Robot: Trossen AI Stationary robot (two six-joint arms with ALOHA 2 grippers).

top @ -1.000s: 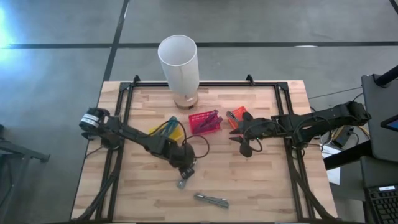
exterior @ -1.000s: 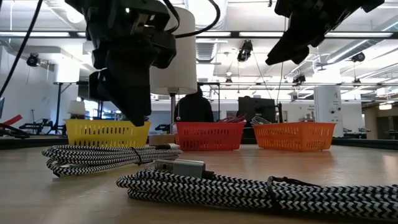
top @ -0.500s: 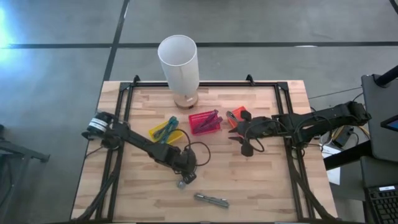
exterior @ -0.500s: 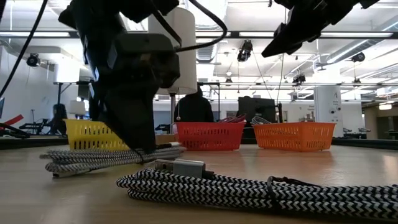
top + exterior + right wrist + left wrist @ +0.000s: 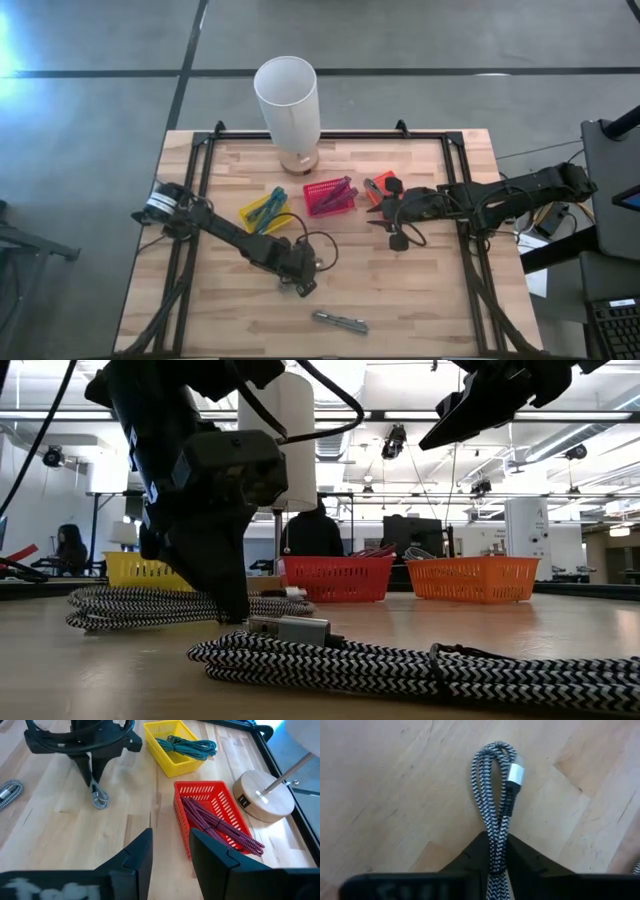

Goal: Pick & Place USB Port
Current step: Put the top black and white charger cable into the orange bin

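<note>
The left tool (image 5: 495,862) has just dropped and pinched the braided USB cable (image 5: 496,795) on the table (image 5: 395,795), ready for lifting.

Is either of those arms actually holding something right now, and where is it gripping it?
The left tool pinches a bundled black-and-white braided cable at one end of the bundle. The right tool holds nothing.

My left gripper (image 5: 494,854) pinches a folded black-and-white braided USB cable (image 5: 493,795), silver plug (image 5: 515,773) at its looped end, flat on the table well in front of the yellow basket (image 5: 172,747).
</note>
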